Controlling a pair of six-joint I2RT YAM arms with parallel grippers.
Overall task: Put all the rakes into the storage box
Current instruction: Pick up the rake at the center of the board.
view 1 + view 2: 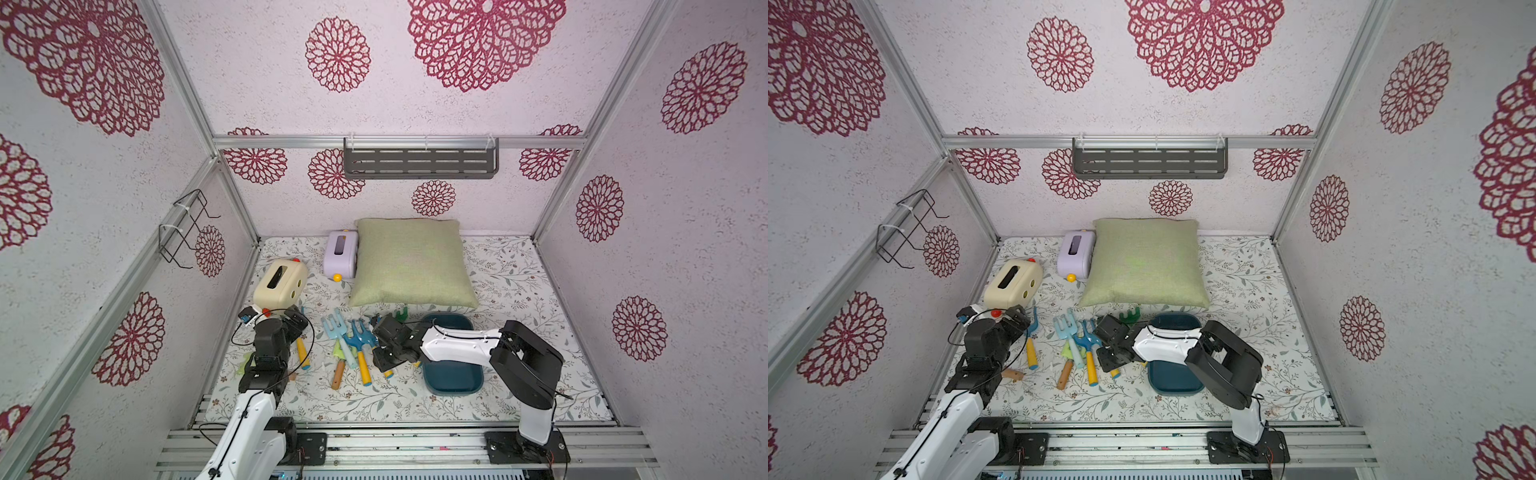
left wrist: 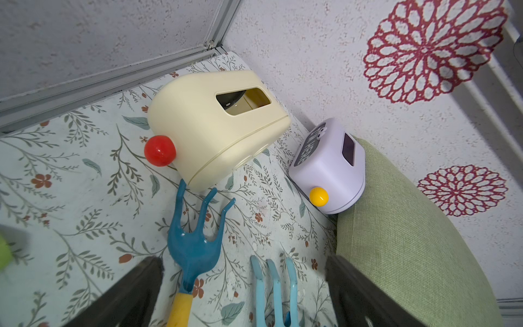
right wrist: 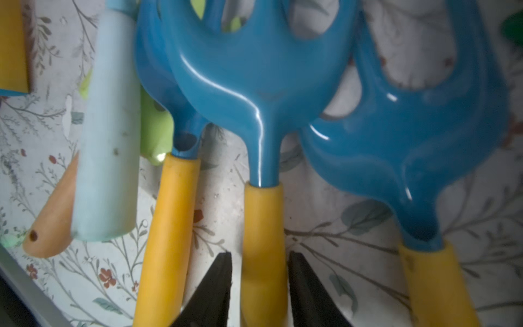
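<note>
Several toy garden tools lie in a heap on the floral mat. My right gripper (image 3: 260,254) is low over them, jaws open a little, fingers straddling the yellow handle of a blue rake (image 3: 263,93) with narrow gaps either side. In a top view that gripper (image 1: 384,353) covers the rake; only the handle's end (image 1: 388,374) and part of the blue head peek out. The teal storage box (image 1: 457,380) (image 1: 1173,382) sits just right of the heap, partly under my right arm. My left gripper (image 2: 243,260) (image 1: 297,320) hangs wide open over another teal rake (image 2: 195,240) and a light-blue fork (image 2: 274,283).
A cream toaster-shaped box (image 1: 280,282) and a lilac one (image 1: 340,253) stand at the back left beside a green cushion (image 1: 411,262). A green tool head (image 1: 401,311) lies by the cushion's front edge. A grey slotted shelf (image 1: 419,160) hangs on the back wall.
</note>
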